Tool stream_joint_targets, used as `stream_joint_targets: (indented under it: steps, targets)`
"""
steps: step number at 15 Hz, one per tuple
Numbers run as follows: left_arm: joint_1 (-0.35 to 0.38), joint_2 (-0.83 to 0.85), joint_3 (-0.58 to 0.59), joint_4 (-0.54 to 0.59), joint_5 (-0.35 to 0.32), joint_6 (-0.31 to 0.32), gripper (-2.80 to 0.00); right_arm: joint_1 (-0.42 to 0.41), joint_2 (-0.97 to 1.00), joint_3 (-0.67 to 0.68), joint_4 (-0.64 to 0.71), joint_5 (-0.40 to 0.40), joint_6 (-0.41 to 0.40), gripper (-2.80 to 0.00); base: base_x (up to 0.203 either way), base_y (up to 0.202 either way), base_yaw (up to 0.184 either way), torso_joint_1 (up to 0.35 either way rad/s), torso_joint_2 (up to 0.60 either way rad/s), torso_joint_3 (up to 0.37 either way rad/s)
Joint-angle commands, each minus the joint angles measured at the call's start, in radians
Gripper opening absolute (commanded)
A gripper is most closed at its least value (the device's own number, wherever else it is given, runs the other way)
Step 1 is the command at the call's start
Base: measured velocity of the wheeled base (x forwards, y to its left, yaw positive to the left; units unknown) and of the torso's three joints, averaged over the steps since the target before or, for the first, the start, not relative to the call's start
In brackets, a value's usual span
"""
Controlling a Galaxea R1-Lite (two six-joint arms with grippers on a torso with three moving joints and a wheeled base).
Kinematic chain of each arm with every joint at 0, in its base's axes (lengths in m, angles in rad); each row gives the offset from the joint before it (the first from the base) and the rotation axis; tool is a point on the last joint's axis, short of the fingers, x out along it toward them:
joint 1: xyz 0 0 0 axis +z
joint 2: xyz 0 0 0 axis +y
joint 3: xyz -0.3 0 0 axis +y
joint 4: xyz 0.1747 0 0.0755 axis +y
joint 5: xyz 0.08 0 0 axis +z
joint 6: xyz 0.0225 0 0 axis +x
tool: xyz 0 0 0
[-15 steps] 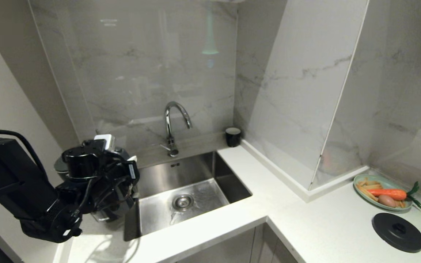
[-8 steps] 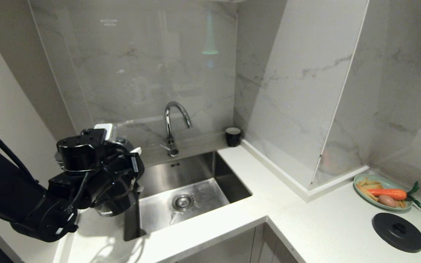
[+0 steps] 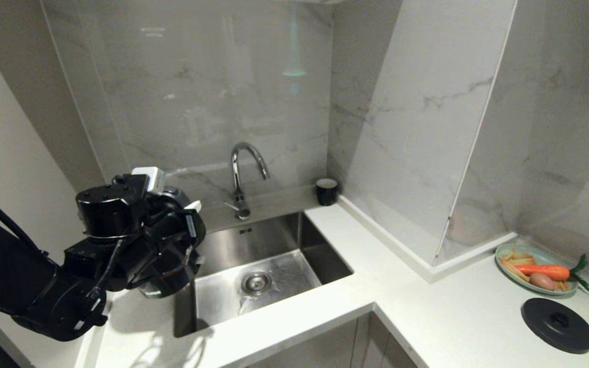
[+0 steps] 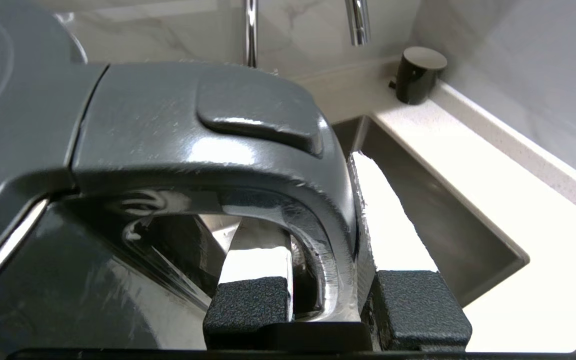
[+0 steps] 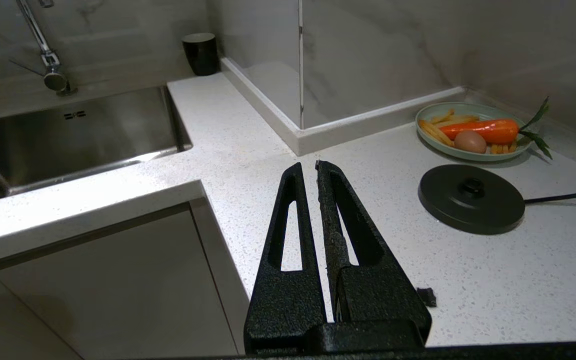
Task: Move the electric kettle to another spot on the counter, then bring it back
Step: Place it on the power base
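Observation:
The glossy black electric kettle (image 3: 165, 278) hangs just above the white counter (image 3: 325, 317), at the left edge of the sink, mostly hidden behind my left arm. In the left wrist view its loop handle (image 4: 193, 125) fills the frame. My left gripper (image 4: 328, 285) is shut on the handle's vertical part, one finger inside the loop and one outside. In the head view this gripper (image 3: 179, 240) sits at the kettle's right side. My right gripper (image 5: 308, 167) is shut on nothing and hovers over the counter near its inner corner, outside the head view.
The steel sink (image 3: 320, 255) and tap (image 3: 241, 174) lie right of the kettle. A small black cup (image 3: 326, 190) stands behind the sink. At the far right sit the kettle's round base disc (image 3: 558, 324) with its cord and a plate (image 3: 504, 253) of carrot, egg and fries.
My left arm has lifted the kettle off the counter and carried it slightly right, toward the sink. The grip on the handle is unchanged.

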State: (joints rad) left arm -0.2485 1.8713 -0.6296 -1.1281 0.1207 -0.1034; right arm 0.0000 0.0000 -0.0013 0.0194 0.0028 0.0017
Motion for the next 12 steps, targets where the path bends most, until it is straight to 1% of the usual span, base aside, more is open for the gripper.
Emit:
stream_joint_targets:
  steps: [1,4,12]
  targets:
    - [0.000,-0.001,0.002,-0.007,0.001,-0.002,-2.80,0.000,0.000,0.000,0.000,0.000,0.000,-2.80,0.000,0.000,0.000,0.000,0.00,0.000]
    - [0.000,-0.002,0.003,-0.007,0.001,-0.002,-2.80,0.000,0.000,0.001,0.000,0.000,0.000,-2.80,0.006,0.009,-0.139,-0.001,0.01,0.006]
    - [-0.002,-0.009,0.007,-0.009,0.001,-0.002,-2.80,0.000,0.000,0.001,0.000,0.000,0.000,-2.80,0.003,0.007,-0.178,0.001,0.01,0.005]
